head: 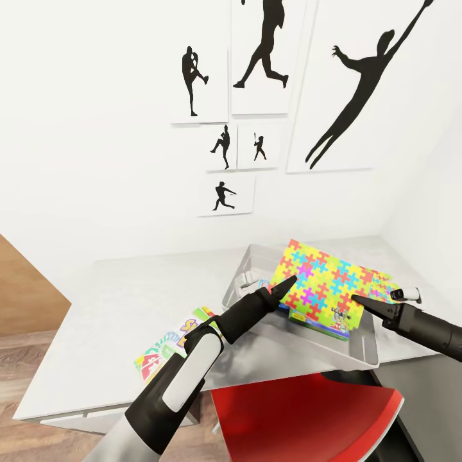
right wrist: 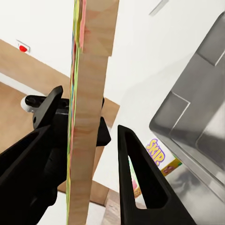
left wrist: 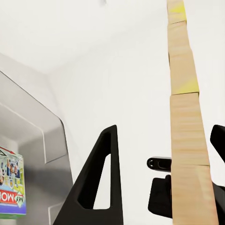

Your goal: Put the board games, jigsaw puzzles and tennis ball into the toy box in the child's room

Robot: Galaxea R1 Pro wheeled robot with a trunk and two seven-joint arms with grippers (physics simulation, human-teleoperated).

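Observation:
A bright jigsaw puzzle (head: 324, 279) hangs tilted over the light grey toy box (head: 301, 351) on the pale table (head: 122, 301). My right gripper (head: 354, 297) is open around the puzzle's right edge; in the right wrist view the board's wooden edge (right wrist: 91, 93) runs between the fingers. My left gripper (head: 290, 280) is open at the puzzle's left edge, with a wide gap beside the board (left wrist: 187, 122). A Monopoly board game (left wrist: 10, 187) lies in the toy box (left wrist: 28, 126). The Skip-Bo board game (head: 170, 346) lies on the table left of the box.
A red chair (head: 308, 417) stands under the table's front edge, below the toy box. The white wall behind carries black silhouette pictures (head: 260, 58). A wooden panel (head: 25, 282) is at the far left. The table's left half holds only the Skip-Bo box.

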